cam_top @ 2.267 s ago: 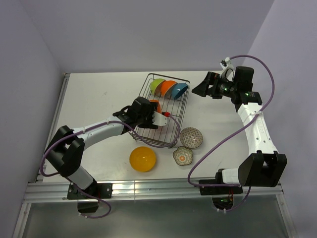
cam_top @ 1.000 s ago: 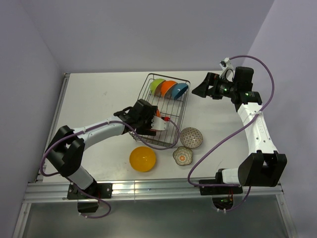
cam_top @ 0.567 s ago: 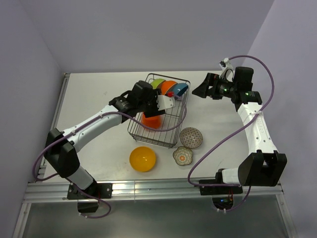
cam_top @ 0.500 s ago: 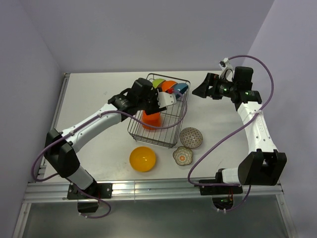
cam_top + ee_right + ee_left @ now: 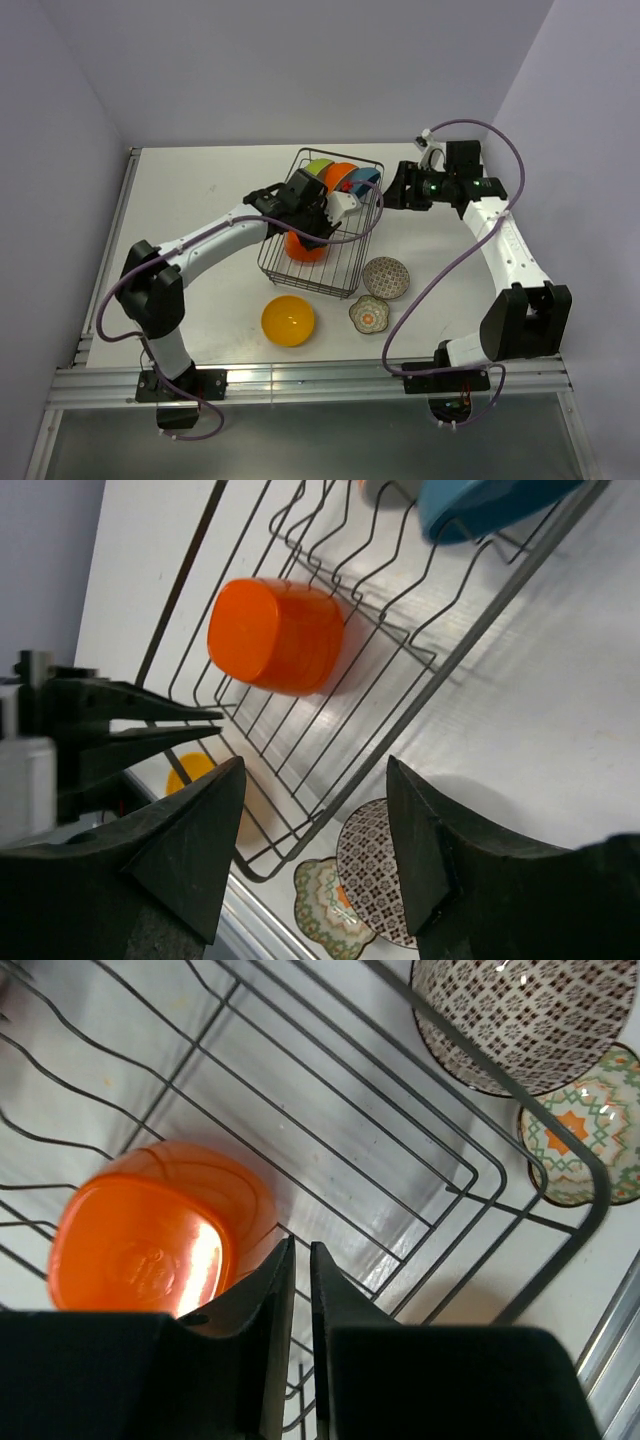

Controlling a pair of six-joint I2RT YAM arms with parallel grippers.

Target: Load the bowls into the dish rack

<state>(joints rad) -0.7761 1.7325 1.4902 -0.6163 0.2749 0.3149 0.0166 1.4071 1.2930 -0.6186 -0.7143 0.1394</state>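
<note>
over the dish rack [image 5: 345,270], both tools empty
top view: red-orange bowl [image 5: 303,247] lies inside the rack, left tool [image 5: 340,204] beside it. left wrist: bowl's base showing, jaws nearly closed, gripping nothing. right wrist: right tool [image 5: 315,765] open near the rack, blue bowl [image 5: 480,505] at its far end.

rack [image 5: 335,262] mid-table [image 5: 200,200], part loaded
three bowls [image 5: 342,176] stand in a row at its far end and an upturned bowl [image 5: 305,248] lies mid-rack; outside, a fifth bowl [image 5: 288,320] sits before the near edge, a sixth bowl [image 5: 386,277] right of the near corner, a seventh bowl [image 5: 368,314] just before that.
</note>
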